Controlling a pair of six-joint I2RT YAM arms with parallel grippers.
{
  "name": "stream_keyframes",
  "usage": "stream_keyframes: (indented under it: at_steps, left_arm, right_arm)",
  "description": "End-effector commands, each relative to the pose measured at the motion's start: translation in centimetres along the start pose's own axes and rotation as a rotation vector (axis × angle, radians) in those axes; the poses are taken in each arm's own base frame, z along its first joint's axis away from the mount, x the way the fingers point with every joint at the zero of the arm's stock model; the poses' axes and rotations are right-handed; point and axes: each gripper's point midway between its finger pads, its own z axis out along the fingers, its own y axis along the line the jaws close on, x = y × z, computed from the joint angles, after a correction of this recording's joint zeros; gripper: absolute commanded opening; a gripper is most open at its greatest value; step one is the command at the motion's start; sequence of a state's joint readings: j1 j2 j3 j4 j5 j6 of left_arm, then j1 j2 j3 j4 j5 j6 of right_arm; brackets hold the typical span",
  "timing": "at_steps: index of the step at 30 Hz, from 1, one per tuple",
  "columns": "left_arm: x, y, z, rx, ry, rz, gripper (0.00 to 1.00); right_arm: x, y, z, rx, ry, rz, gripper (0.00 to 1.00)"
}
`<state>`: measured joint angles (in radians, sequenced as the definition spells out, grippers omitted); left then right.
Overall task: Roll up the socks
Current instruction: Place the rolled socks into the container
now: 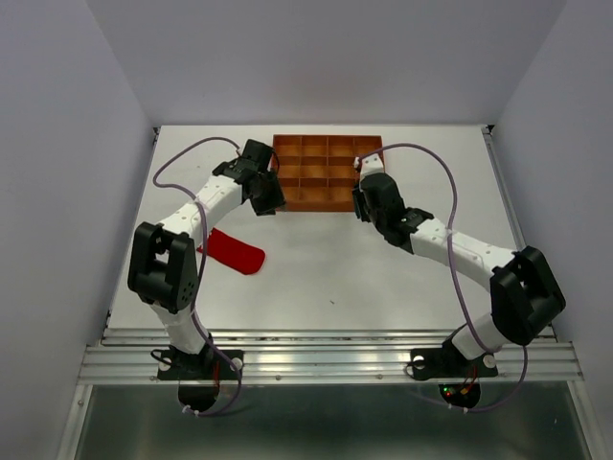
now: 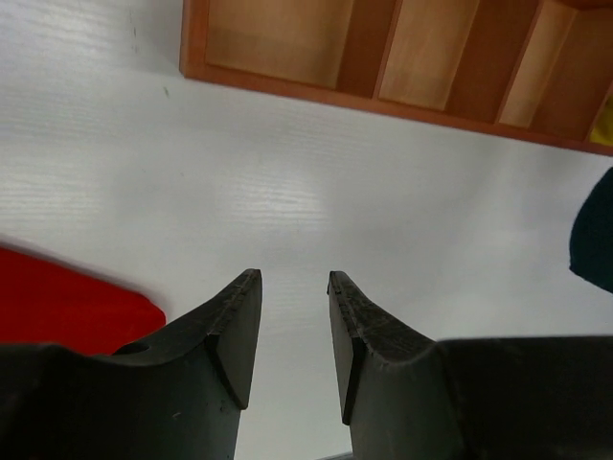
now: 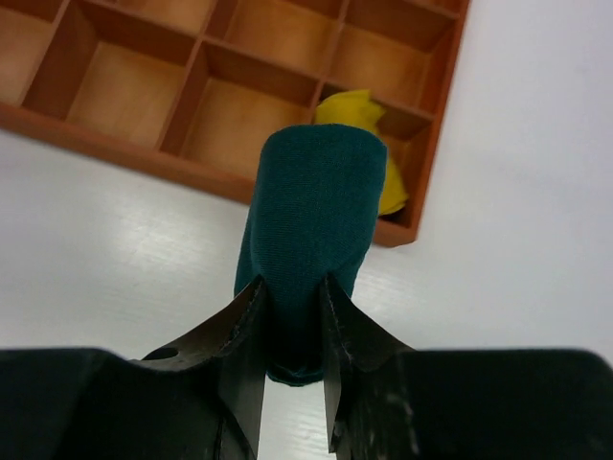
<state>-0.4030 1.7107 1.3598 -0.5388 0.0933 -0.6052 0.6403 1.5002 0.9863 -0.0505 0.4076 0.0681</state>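
Note:
My right gripper [image 3: 292, 287] is shut on the dark teal sock [image 3: 311, 211], rolled into a bundle and held just in front of the tray's near right corner. The yellow sock [image 3: 356, 109] lies bundled in the tray's near right compartment behind it. The red sock [image 1: 235, 251] lies flat on the table at the left and also shows in the left wrist view [image 2: 67, 307]. My left gripper [image 2: 292, 278] is open and empty over bare table, near the tray's front left corner [image 1: 276, 203]. My right gripper sits by the tray's front right corner in the top view [image 1: 362, 196].
The orange-brown gridded tray [image 1: 326, 203] stands at the back middle of the white table; its rim shows in both wrist views [image 2: 383, 103] [image 3: 115, 144]. Grey walls enclose the table on three sides. The teal bundle's edge shows at the right of the left wrist view [image 2: 596, 240].

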Motion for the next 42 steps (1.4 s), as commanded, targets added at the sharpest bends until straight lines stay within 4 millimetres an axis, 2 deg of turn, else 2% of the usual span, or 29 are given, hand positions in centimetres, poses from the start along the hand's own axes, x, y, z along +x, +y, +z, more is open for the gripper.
stream_keyframes:
  at_steps: [1,5,11,19,23,31,42]
  left_arm:
    - [-3.6,-0.9,-0.7,0.016,-0.082,0.005,0.45]
    - [-5.1,0.1,0.3,-0.014,-0.09,-0.025,0.45]
    - [-5.5,1.1,1.4,-0.042,-0.091,-0.044,0.45]
    - [-5.9,2.6,2.9,-0.048,-0.089,-0.08,0.44]
    - [-6.3,2.8,3.5,-0.044,-0.085,-0.087,0.44]
    - [-6.2,2.9,4.4,-0.038,-0.066,-0.087,0.43]
    - [-6.0,3.3,4.8,-0.044,-0.057,-0.088,0.43]
  right_arm:
    - [-5.4,-4.3,0.2,0.148,-0.101,-0.144,0.01]
    - [-6.5,-4.9,1.8,0.179,-0.101,-0.271,0.01]
    - [-7.2,-5.3,4.6,0.199,-0.074,-0.413,0.01]
    - [-7.6,-3.3,8.0,0.122,-0.08,-0.44,0.01]
    - [-6.9,-1.6,9.5,0.046,-0.078,-0.427,0.01]
    - [-5.8,0.9,10.8,-0.072,-0.072,-0.403,0.01]
    - [-2.7,2.9,12.8,-0.178,-0.004,-0.382,0.01]
